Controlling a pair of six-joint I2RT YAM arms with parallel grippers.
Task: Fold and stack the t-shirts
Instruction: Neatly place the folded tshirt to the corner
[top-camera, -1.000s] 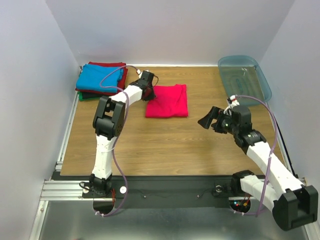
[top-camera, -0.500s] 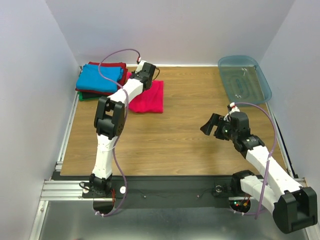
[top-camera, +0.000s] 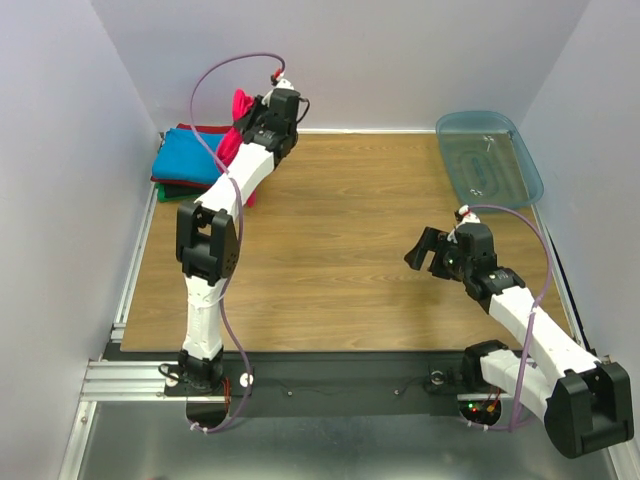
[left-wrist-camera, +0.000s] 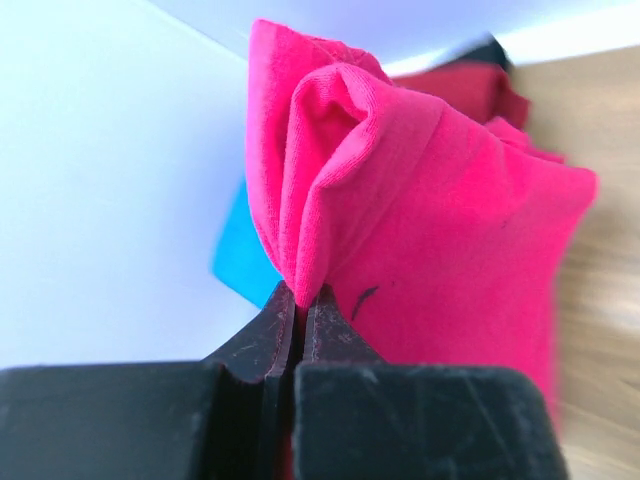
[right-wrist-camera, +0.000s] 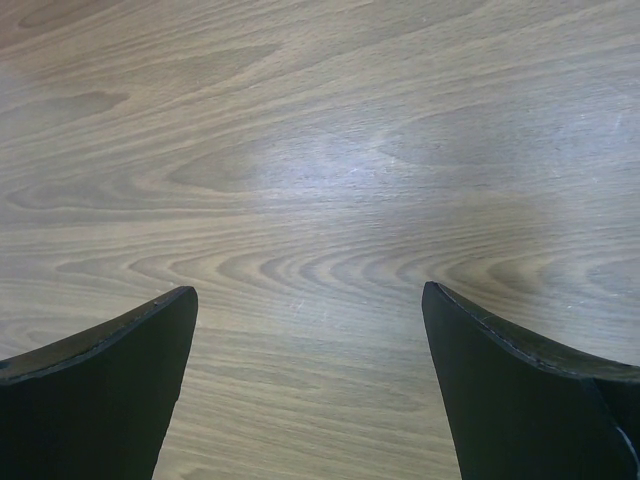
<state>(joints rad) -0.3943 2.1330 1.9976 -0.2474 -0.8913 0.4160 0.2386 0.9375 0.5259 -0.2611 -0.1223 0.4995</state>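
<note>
Arms: two. The left arm (top-camera: 215, 235) stretches to the desk's far left corner. The right arm (top-camera: 520, 315) hangs over the right half of the desk (top-camera: 340, 260).

Pincers: two. The left pincer (left-wrist-camera: 298, 310) is clenched on a bunched fold of the pink-red shirt (left-wrist-camera: 440, 220), its two fingers pressed together on the cloth. The right pincer (right-wrist-camera: 310, 290) is released, fingers spread wide over bare wood and touching nothing.

Shirts, loose: one. The pink-red shirt (top-camera: 230, 145) hangs from the left pincer (top-camera: 245, 128), off the desk, at the right side of the stack in the far left corner.

Shirts, stacked: three can be counted from above.
- The sky-blue shirt (top-camera: 185, 158) lies on top.
- The dark red shirt (top-camera: 212, 130) shows beneath it along the far side.
- The green shirt (top-camera: 165, 190) shows at the near left edge of the stack.
- In the left wrist view a dark sliver sits behind the dark red shirt (left-wrist-camera: 470, 90); I cannot tell what it is.

Bin: one. The translucent blue-grey bin (top-camera: 490, 155) stands in the far right corner.

Change: half a second ago the pink-red shirt lay folded flat on the desk just right of the stack, under the left pincer. Now it is raised and crumpled against the stack. The right arm is nearly where it was.

Markings: one small dark stroke on the pink-red cloth near the fingers, not legible as writing.
</note>
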